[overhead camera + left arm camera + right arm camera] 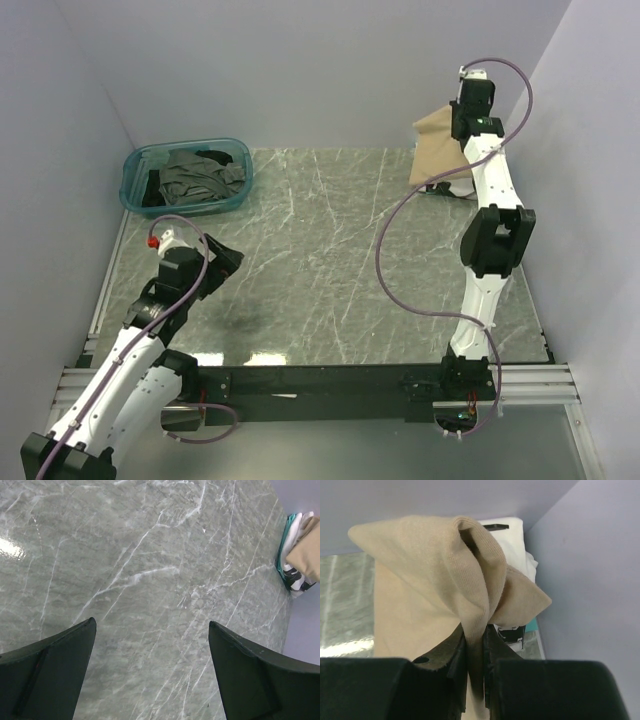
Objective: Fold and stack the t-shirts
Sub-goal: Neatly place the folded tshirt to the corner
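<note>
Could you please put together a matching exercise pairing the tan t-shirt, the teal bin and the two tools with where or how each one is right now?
Column one:
1. tan t-shirt
2. teal bin
3. left tool
4. right tool

Column two:
A. open above the bare table
B. shut, pinching fabric
C. held up at the far right
D. holds dark grey shirts, far left

Pairs: 1-C; 2-D; 3-A; 4-B
</note>
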Action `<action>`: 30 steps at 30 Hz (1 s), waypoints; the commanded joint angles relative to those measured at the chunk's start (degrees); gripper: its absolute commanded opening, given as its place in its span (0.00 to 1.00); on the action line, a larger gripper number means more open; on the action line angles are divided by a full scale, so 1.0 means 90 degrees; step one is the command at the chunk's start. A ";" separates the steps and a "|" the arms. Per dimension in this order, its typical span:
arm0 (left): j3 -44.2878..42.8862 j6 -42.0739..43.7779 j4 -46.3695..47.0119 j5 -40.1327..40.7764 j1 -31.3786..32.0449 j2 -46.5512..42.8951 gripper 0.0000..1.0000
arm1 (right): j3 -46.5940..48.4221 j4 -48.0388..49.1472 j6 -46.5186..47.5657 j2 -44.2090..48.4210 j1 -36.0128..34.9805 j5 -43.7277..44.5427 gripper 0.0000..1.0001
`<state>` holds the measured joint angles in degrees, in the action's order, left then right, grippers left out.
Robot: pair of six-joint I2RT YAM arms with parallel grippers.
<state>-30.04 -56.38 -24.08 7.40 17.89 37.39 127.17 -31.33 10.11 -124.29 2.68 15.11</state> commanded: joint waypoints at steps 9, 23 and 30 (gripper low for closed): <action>-0.0441 0.0171 0.0214 0.0018 0.0014 0.0348 0.99 | 0.0488 0.0981 0.0127 -0.0818 0.0395 -0.0078 0.00; -0.0627 0.0151 0.0146 0.0076 0.0014 0.0631 0.99 | 0.0860 0.1665 -0.0302 -0.1776 0.0932 -0.0146 0.46; -0.0754 0.0171 0.0107 -0.0031 0.0024 0.0807 0.99 | 0.0694 0.1714 -0.1307 -0.1610 0.1176 -0.0048 0.78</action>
<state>-34.28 -56.21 -23.86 7.38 17.89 44.36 131.92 -19.53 3.95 -140.92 11.90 13.52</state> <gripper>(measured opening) 0.995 0.759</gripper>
